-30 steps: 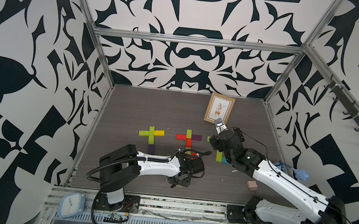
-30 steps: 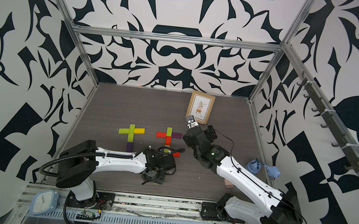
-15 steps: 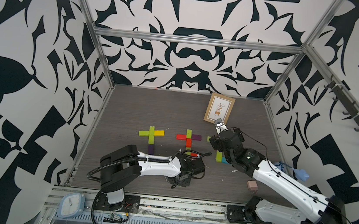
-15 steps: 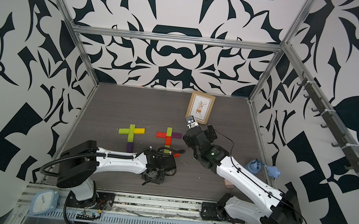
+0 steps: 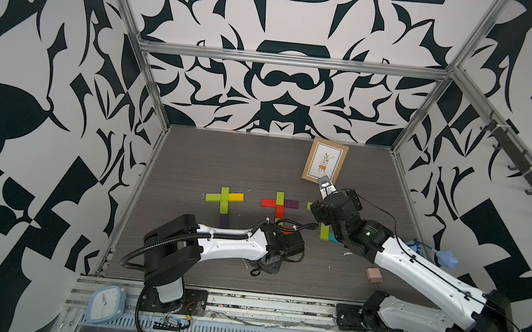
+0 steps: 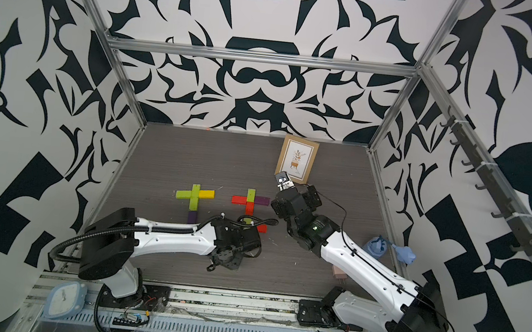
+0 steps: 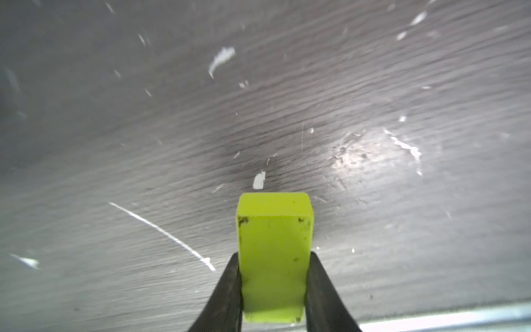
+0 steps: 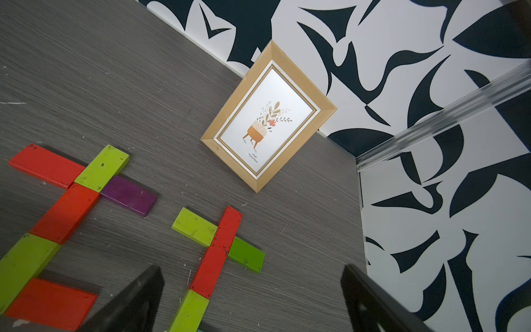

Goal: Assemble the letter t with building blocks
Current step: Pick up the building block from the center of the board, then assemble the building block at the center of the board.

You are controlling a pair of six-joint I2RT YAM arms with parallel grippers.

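In the left wrist view my left gripper (image 7: 274,255) is shut on a lime green building block (image 7: 274,227), held close over the bare table. In both top views it (image 5: 266,265) points down near the table's front. Three crosses of building blocks lie mid-table. The left one (image 5: 224,200) is lime, yellow and purple, and the middle one (image 5: 279,205) is red, lime and purple. The right one (image 8: 218,253) has a red stem and green arms. My right gripper (image 8: 253,299) hangs open above that right cross, holding nothing.
A wooden picture frame (image 5: 325,161) leans at the back right, just beyond the right gripper. A pale pink plug adapter (image 5: 373,275) lies by the right arm's base. A blue object (image 5: 447,259) sits at the right wall. A small clock (image 5: 107,298) rests on the front rail.
My left gripper's jaws have closed on the lime green block, and the wrist has stayed low at the table's front. The right arm has not moved.
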